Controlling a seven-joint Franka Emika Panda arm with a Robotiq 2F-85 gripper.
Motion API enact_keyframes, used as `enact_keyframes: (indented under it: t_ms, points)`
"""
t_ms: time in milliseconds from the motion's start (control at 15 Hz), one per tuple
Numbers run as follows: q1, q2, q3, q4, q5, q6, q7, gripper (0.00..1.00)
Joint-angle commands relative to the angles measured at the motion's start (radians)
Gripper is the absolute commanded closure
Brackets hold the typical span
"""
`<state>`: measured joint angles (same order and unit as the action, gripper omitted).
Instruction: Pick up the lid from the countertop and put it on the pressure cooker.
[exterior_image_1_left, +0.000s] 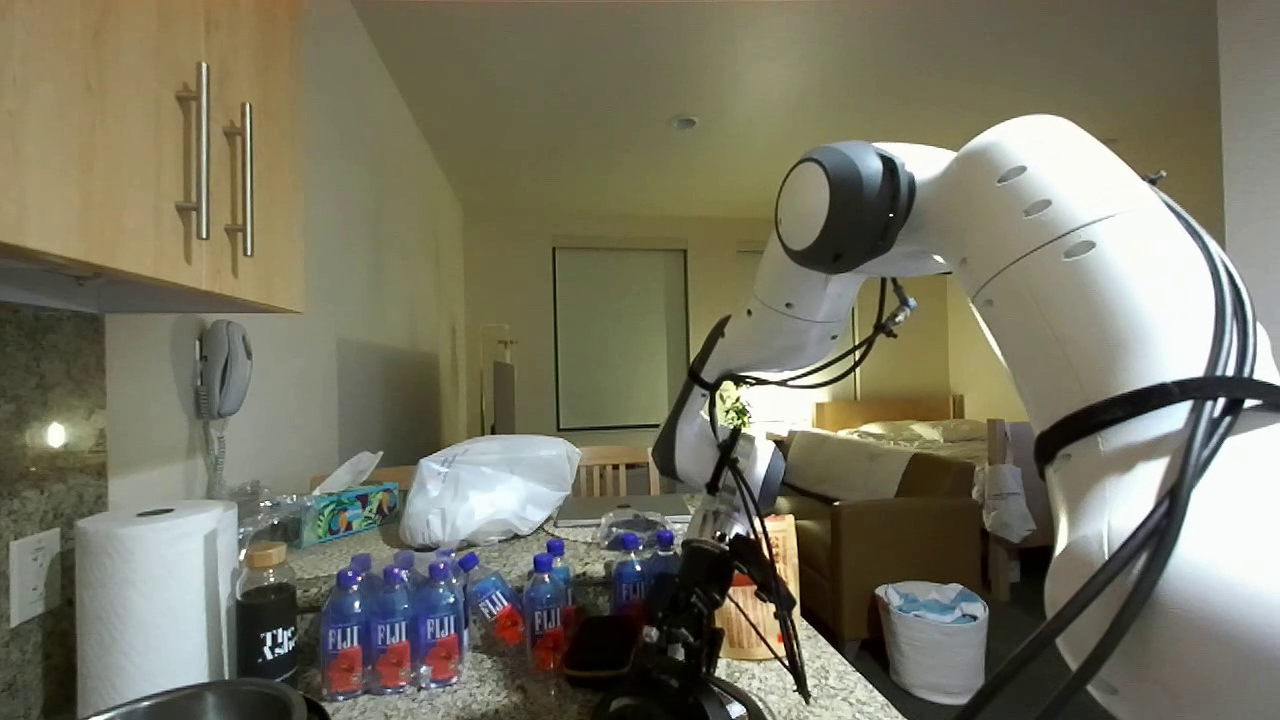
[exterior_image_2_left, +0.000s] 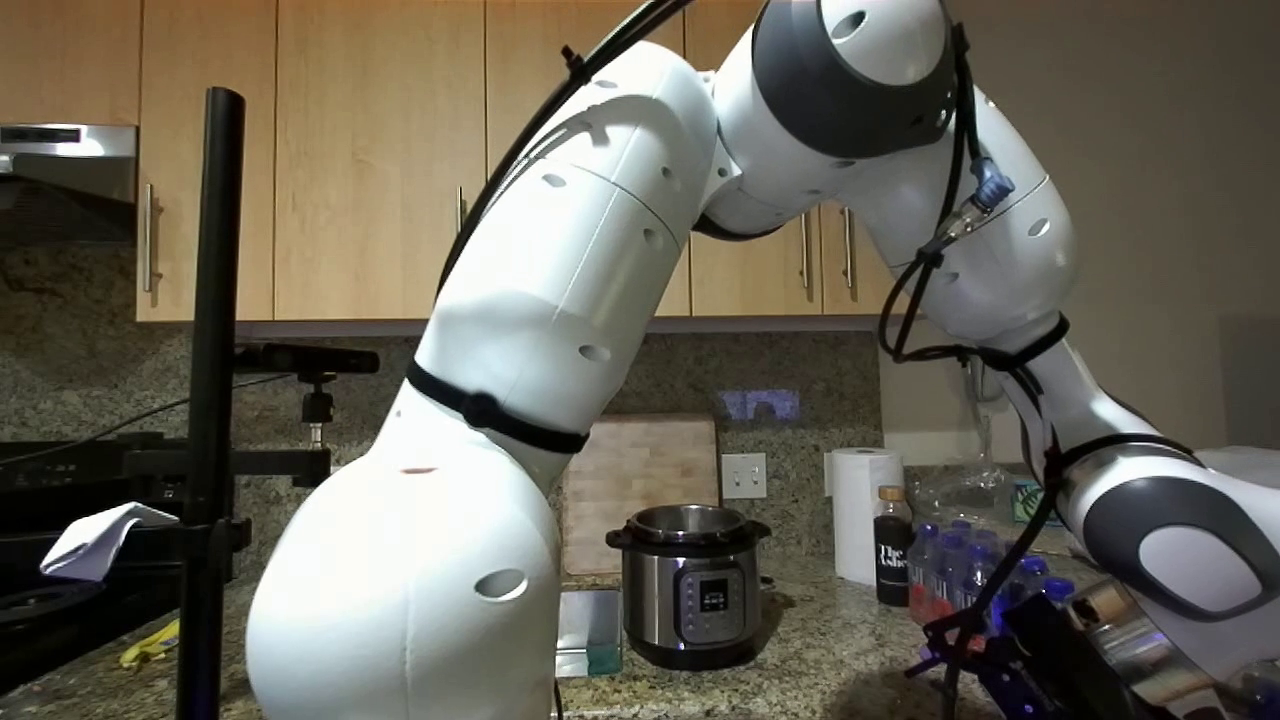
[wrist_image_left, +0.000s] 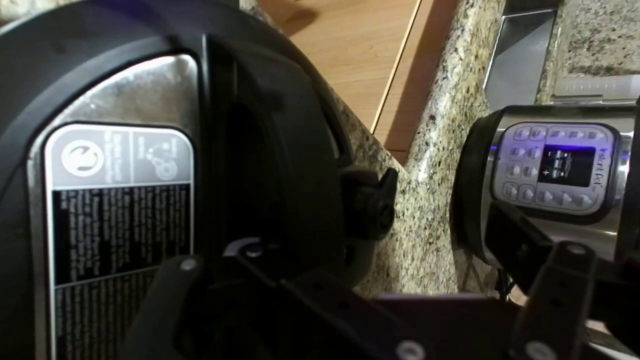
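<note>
The dark round lid (wrist_image_left: 135, 95) fills the left of the wrist view, with a printed label and a raised black handle (wrist_image_left: 285, 145). In an exterior view a dark curved part of the lid (exterior_image_1_left: 640, 706) shows at the bottom edge, below my gripper (exterior_image_1_left: 675, 655). My gripper (wrist_image_left: 380, 240) is open, its fingers wide apart. One finger is close beside the handle; I cannot tell if they touch. The other finger is before the cooker. The pressure cooker (exterior_image_2_left: 690, 595) stands uncovered on the counter. It also shows in the wrist view (wrist_image_left: 555, 165) and by its rim (exterior_image_1_left: 200, 700).
Several water bottles (exterior_image_1_left: 395, 630), a black jar (exterior_image_1_left: 266, 620) and a paper towel roll (exterior_image_1_left: 155, 610) stand along the wall side. A brown paper bag (exterior_image_1_left: 760, 600) is behind the gripper. A cutting board (exterior_image_2_left: 640, 490) leans behind the cooker. A black pole (exterior_image_2_left: 210, 400) stands near the arm base.
</note>
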<state>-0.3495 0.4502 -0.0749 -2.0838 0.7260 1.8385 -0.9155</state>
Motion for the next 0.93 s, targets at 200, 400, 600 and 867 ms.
enact_keyframes:
  t_ms: [200,400,600,867]
  points:
    - [0.017,0.009,-0.013,0.004,0.005,-0.001,-0.010,0.00]
    - [0.013,0.034,-0.004,0.023,0.006,-0.033,-0.031,0.00]
    - [0.008,0.044,0.001,0.031,0.010,-0.070,-0.049,0.00]
    - [0.009,0.064,-0.003,0.048,-0.001,-0.108,-0.075,0.21]
